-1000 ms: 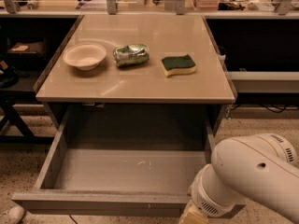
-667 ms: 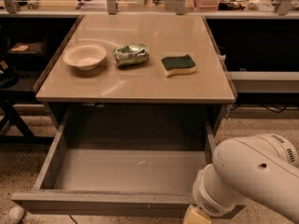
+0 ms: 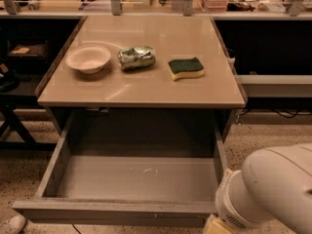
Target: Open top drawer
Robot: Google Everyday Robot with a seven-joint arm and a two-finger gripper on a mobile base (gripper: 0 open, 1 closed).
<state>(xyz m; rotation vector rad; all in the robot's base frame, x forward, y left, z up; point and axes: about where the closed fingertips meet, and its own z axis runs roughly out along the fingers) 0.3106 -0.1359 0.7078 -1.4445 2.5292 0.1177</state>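
Observation:
The top drawer [image 3: 136, 179] is pulled far out from under the beige table [image 3: 146, 89]. Its plain grey box interior shows, with small pale scratches right of centre on the floor. Its front panel [image 3: 112, 212] runs along the bottom of the view. My white arm [image 3: 273, 189] fills the bottom right corner, beside the drawer's right front corner. The gripper's pale yellow fingers show just below the arm, at the picture's edge.
On the table top lie a pale bowl [image 3: 88, 58], a crushed green can [image 3: 137, 57] and a green-and-yellow sponge [image 3: 185, 68]. Dark shelving stands left and right of the table. Speckled floor surrounds the drawer. A white shoe tip [image 3: 12, 224] shows at bottom left.
My arm has moved up a little and further into the bottom right corner, and the gripper has opened fully; the drawer stays open.

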